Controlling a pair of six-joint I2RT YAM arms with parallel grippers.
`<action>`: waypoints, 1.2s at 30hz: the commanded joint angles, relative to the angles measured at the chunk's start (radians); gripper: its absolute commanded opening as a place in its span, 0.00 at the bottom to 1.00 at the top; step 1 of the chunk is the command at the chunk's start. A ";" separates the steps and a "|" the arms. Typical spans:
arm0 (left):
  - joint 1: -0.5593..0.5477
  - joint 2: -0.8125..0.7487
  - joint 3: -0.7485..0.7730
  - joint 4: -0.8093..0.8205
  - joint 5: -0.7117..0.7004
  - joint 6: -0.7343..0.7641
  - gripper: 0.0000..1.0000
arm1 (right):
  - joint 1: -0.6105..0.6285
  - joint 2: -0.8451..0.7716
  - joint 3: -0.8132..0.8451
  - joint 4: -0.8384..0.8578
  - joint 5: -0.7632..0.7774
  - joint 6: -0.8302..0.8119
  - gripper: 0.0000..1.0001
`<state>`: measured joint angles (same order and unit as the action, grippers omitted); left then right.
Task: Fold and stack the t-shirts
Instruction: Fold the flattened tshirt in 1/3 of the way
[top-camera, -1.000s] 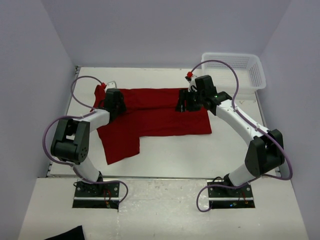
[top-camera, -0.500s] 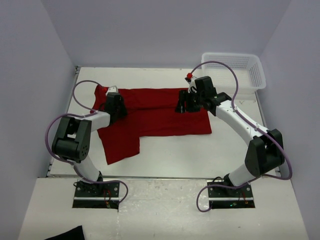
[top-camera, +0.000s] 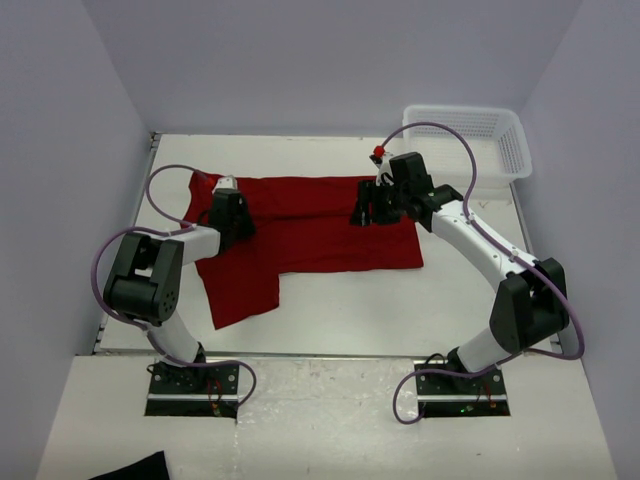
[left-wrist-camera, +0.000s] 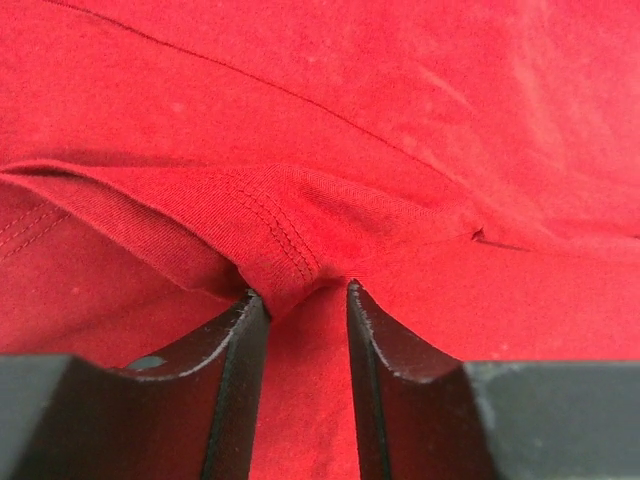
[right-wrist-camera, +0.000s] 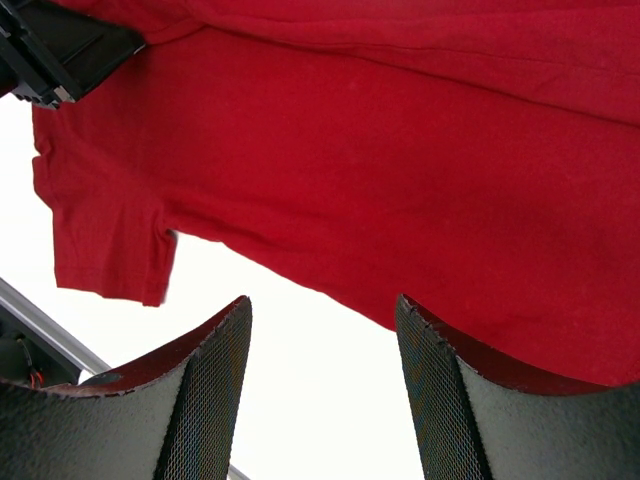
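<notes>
- Left gripper (left-wrist-camera: 300, 300) is closing on a raised fold of the t-shirt (top-camera: 320, 230). Its two dark fingers (left-wrist-camera: 235, 400) are still apart, on either side of a ridge of red cloth that carries a double-stitched hem.
- Whether that hem belongs to a sleeve or to the body, the close wrist view does not settle. It may be the sleeve's, since the gripper is near the garment's left end.
- From above, this gripper sits low over the left part of the shirt, close to the left edge of the desk (top-camera: 350, 300) and in its far half.
- Right gripper (right-wrist-camera: 322, 300) stands spread, with nothing between its mesh-textured fingers (right-wrist-camera: 215, 390). Bare white desk and the shirt's lower edge show through the gap.
- In the top view the right gripper hangs over the far right part of the shirt, just right of the middle of the desk's far half.
- The t-shirt is plain dark red and lies mostly flat across the far half of the desk. It runs from near the left edge to a little right of centre.
- One flap of the shirt reaches down toward the near left corner.
- A white mesh basket (top-camera: 465, 150) stands at the far right corner of the desk, apart from the shirt.
- A black cloth scrap (top-camera: 135, 468) lies on the lower platform in front of the arm bases, at its near left.
</notes>
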<state>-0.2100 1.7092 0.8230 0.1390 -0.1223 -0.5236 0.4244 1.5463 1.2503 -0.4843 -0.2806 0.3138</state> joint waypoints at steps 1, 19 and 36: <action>0.004 -0.025 0.028 0.053 0.019 -0.010 0.35 | -0.004 -0.018 0.015 0.016 -0.025 0.002 0.61; -0.009 -0.252 -0.037 -0.082 0.098 -0.082 0.00 | -0.003 -0.029 0.003 0.029 -0.037 0.015 0.61; -0.199 -0.376 -0.196 -0.117 0.026 -0.205 0.48 | -0.003 -0.028 -0.008 0.035 -0.037 0.014 0.61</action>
<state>-0.3866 1.4197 0.6464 0.0265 -0.0357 -0.6891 0.4244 1.5452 1.2503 -0.4831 -0.2878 0.3218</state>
